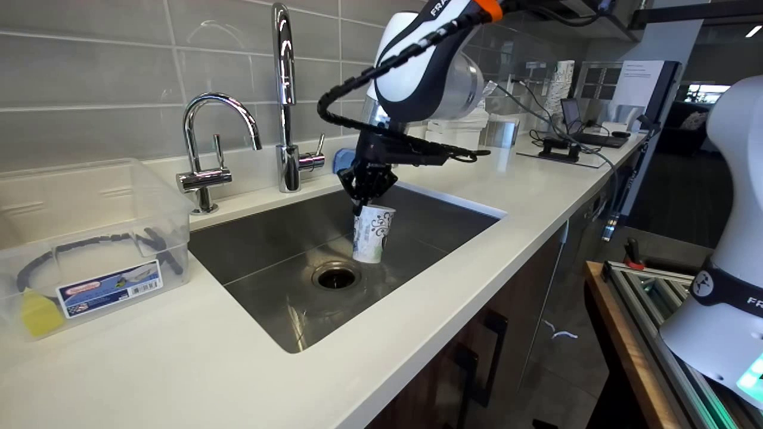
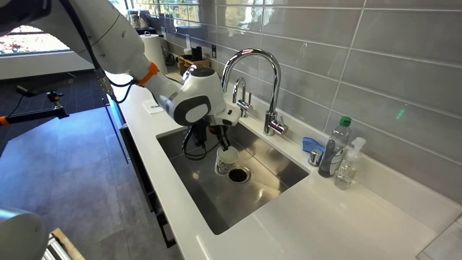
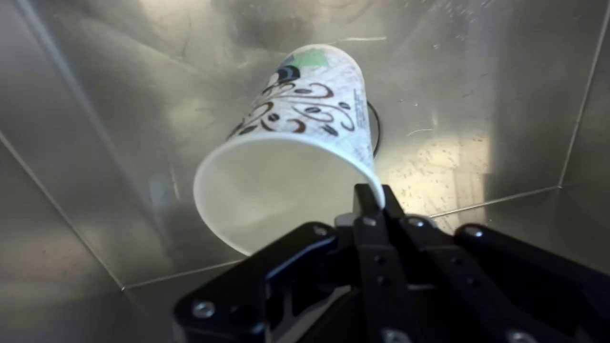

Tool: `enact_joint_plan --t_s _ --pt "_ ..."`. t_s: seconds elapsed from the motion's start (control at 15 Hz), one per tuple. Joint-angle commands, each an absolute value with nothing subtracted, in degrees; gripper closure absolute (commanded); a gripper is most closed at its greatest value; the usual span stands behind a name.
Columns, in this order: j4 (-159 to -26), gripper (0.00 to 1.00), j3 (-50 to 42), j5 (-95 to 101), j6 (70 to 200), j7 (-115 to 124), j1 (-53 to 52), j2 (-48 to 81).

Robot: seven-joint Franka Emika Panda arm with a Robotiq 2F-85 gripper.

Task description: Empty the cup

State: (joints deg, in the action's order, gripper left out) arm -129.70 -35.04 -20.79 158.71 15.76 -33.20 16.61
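Steel sink (image 1: 280, 292), likely chosen to catch spillage, lies under the paper cup (image 1: 372, 236) (near-upright, close to the drain (image 2: 239, 175)); fingers (image 3: 371, 252) pinch its rim, presumably leaving the mouth clear for pouring.

gray tile wall (image 2: 389, 65) | white counter (image 2: 325, 231) over brown cabinets (image 1: 426, 378) | bluish light on tile floor (image 2: 83, 202) | bright window (image 2: 34, 44)

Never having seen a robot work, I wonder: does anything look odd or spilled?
The cup is tilted in the sink, pinched only at its rim by the gripper. White scraps on the floor look like stray litter. No clear spill shows.
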Motion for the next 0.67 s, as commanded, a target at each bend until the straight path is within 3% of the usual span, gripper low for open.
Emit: enact_joint_plan --t_s 0.0,0.27,0.33,0.6 --pt "-123.0 0.99 -44.8 -4.7 149.2 25.5 -42.5 19.8" --pt "-117.6 0.99 -49.2 7.9 142.0 28.6 -46.7 22.0" --pt "-116.8 0.99 -43.3 14.8 141.3 32.9 -41.2 20.6" --pt "-117.5 0.96 -36.9 17.7 142.6 35.0 -35.6 18.0"
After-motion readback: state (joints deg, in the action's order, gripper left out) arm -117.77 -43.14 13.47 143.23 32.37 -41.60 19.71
